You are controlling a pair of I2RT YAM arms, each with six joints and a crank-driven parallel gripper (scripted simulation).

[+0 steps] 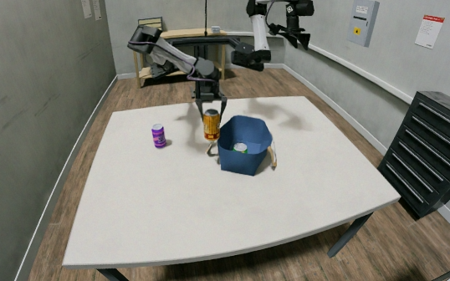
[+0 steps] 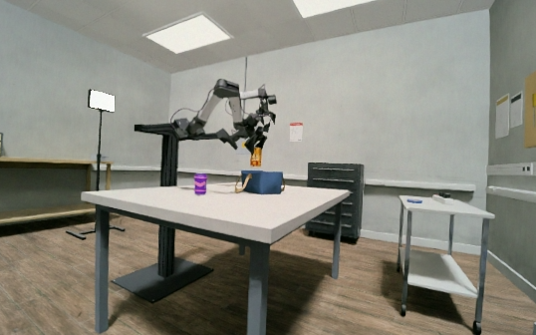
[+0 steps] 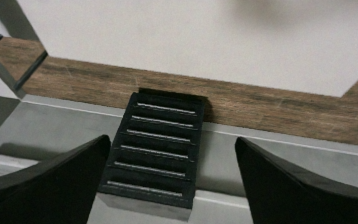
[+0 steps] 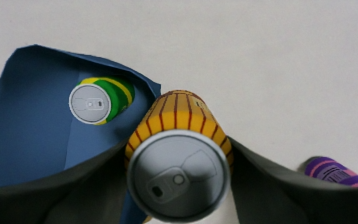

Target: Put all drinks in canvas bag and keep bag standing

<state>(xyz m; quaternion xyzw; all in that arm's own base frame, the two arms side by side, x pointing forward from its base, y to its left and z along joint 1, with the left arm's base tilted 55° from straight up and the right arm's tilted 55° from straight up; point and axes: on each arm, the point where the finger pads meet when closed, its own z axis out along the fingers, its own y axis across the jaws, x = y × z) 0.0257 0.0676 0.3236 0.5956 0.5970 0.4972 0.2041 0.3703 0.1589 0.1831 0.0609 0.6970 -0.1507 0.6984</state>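
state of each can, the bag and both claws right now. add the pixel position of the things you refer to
orange can (image 1: 212, 125) (image 2: 255, 157) (image 4: 180, 175): held above the table, outside the bag
green can (image 1: 240, 147) (image 4: 91, 104): inside the bag
purple can (image 1: 158, 136) (image 2: 200, 183) (image 4: 336, 172): upright on the table
blue bag (image 1: 238, 162) (image 2: 265, 183) (image 4: 25, 120): standing, walls up, open at the top
right claw (image 1: 212, 109) (image 2: 256, 145) (image 4: 179, 138): closed on the orange can
left claw (image 1: 304, 42) (image 3: 173, 145): open, empty

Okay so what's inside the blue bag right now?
A green and yellow can is in the canvas bag. The near wall and right gripper hide part of the inside.

Orange can (image 2: 255, 157) in a gripper (image 2: 257, 148) above the blue bag (image 2: 263, 182), purple can (image 2: 200, 183) apart.
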